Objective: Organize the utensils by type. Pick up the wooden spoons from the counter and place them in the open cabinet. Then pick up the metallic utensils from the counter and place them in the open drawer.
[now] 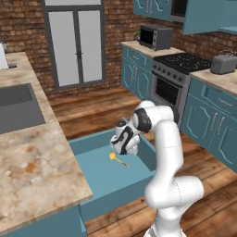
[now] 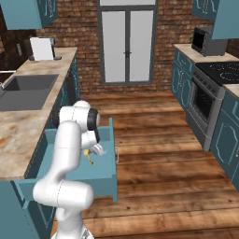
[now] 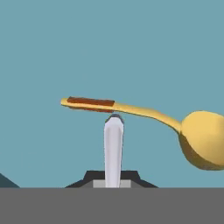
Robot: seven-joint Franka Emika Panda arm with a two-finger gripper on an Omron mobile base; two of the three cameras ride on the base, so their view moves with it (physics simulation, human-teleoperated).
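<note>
Yellow spoon (image 3: pixel 144 118) lies crosswise just past the tool (image 3: pixel 113 127) tips, over the open drawer (image 1: pixel 104 173); fingers together, holding nothing.

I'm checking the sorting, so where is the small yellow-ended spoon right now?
The small yellow-ended spoon lies on the floor of the open teal drawer, just under the shut gripper, below the marbled counter's edge.

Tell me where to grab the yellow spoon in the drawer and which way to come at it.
Grip the yellow spoon on its thin straight handle, near the reddish strip, not the rounded bowl, which is too wide and curved. Come straight down from above with the fingers across the handle: it lies flat on the floor of the open drawer, and the shut gripper already hangs above it.
</note>
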